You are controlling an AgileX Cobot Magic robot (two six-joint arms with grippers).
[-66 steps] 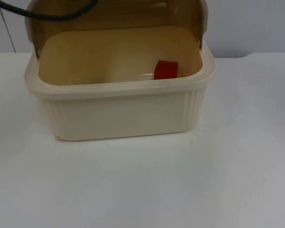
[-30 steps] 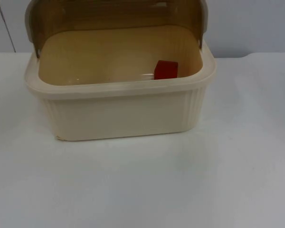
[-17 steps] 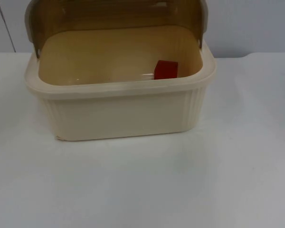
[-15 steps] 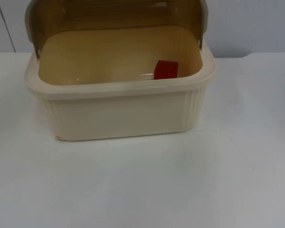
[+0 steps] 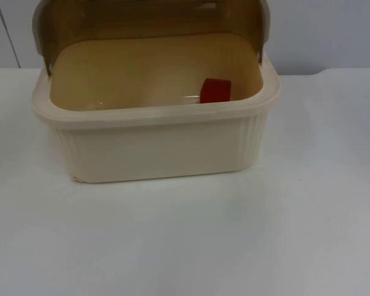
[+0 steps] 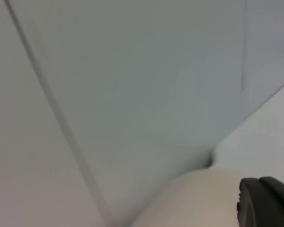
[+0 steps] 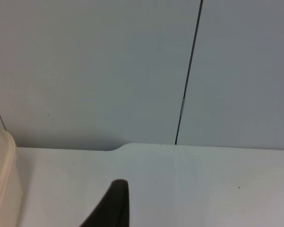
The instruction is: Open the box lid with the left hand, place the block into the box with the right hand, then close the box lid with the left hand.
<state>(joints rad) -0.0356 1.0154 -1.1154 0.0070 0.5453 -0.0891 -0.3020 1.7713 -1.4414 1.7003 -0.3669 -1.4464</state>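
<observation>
A cream plastic box (image 5: 154,145) stands at the back of the white table. Its brown see-through lid (image 5: 148,18) is swung up and back, so the box is open. A red block (image 5: 215,90) lies inside, at the right, close to the front wall. Both black fingertips (image 6: 267,201) of my left gripper, closed together, stand before the grey wall, beside a pale rounded surface (image 6: 194,198) that I cannot identify. A fingertip (image 7: 114,203) of my right gripper hangs over bare table with nothing on it, to the right of the box's cream edge (image 7: 2,179).
The grey partition wall (image 5: 333,31) rises right behind the box. Bare white table (image 5: 191,240) stretches in front of the box and on both sides of it.
A black part of the left arm that hung over the lid's upper left has left the top view. Box, lid and block have not moved.
</observation>
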